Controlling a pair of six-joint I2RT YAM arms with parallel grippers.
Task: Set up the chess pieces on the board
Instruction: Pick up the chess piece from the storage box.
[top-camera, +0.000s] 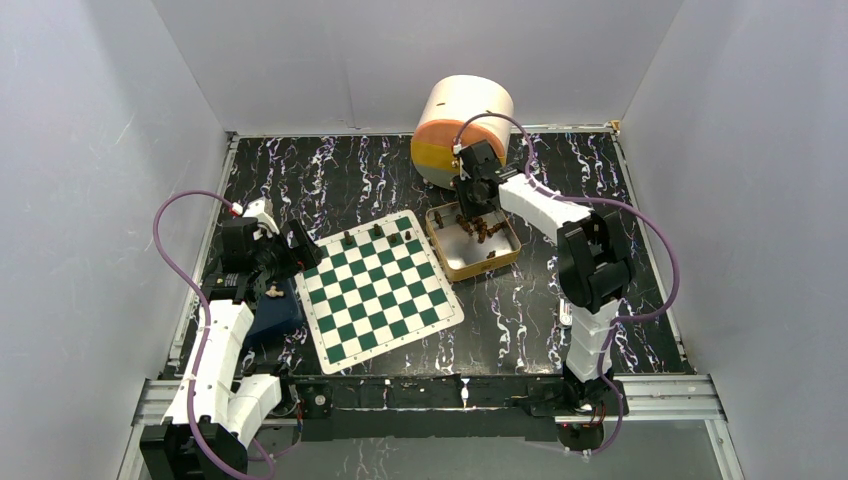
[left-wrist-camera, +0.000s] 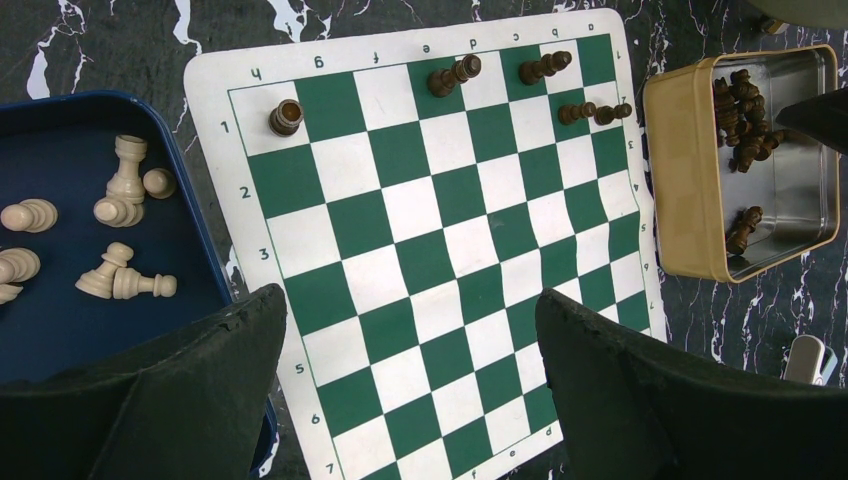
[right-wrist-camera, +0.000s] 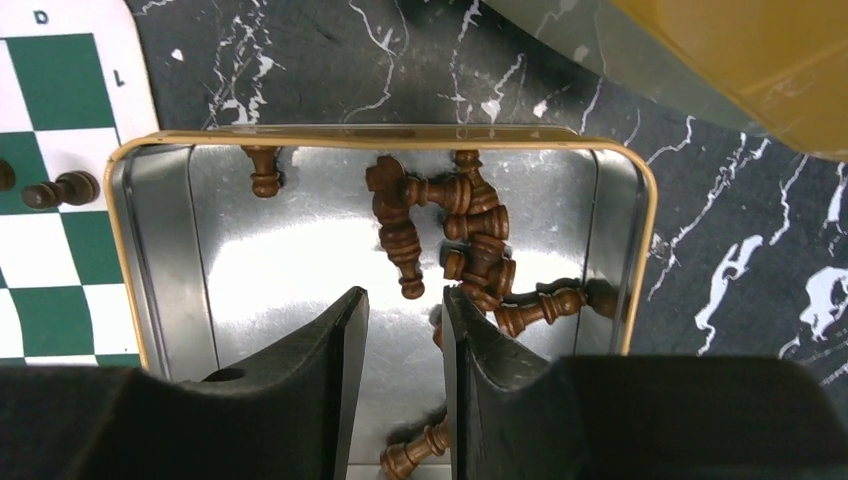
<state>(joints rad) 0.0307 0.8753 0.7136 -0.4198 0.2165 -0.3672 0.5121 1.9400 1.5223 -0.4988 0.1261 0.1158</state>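
Observation:
The green-and-white board (top-camera: 380, 290) lies in the middle of the table and also shows in the left wrist view (left-wrist-camera: 430, 260). Several dark chess pieces are on its far row, all upright (left-wrist-camera: 286, 117). More dark pieces (right-wrist-camera: 470, 240) lie heaped in a tan-rimmed metal tin (right-wrist-camera: 125, 250) right of the board (top-camera: 505, 262). My right gripper (right-wrist-camera: 404, 295) hangs over the tin (top-camera: 472, 212), its jaws a narrow gap apart with nothing between them. My left gripper (left-wrist-camera: 408, 300) is wide open and empty above the board's left side (top-camera: 285, 262).
A blue tray (left-wrist-camera: 60, 120) (top-camera: 275, 315) with several light chess pieces (left-wrist-camera: 125, 180) sits left of the board. A large white, orange and yellow cylinder (top-camera: 462, 125) stands behind the tin. Grey walls close in the black marbled table.

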